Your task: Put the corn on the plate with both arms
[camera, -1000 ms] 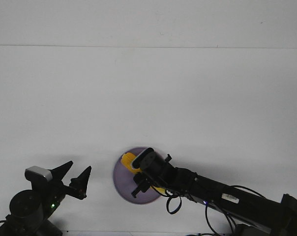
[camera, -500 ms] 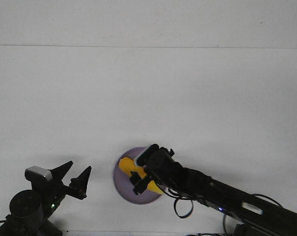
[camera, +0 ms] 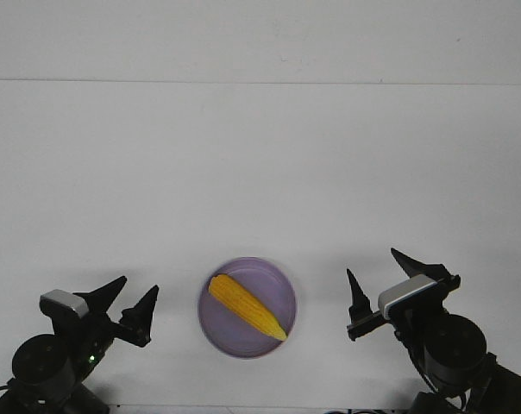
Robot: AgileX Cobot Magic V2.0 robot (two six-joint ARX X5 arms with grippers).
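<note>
The yellow-orange corn [camera: 246, 306] lies on the lavender plate [camera: 278, 280] near the table's front edge, its thick end at the upper left and its tip at the lower right. My left gripper [camera: 128, 298] is open and empty to the left of the plate. My right gripper [camera: 381, 281] is open and empty to the right of the plate. Neither gripper touches the corn or the plate.
The white table [camera: 260, 172] stretches to the back of the view, with a thin seam across it. Both arm bases sit at the front corners.
My right arm has let go of the corn, left it on the plate, and drawn back to the right. The left arm has barely moved.
</note>
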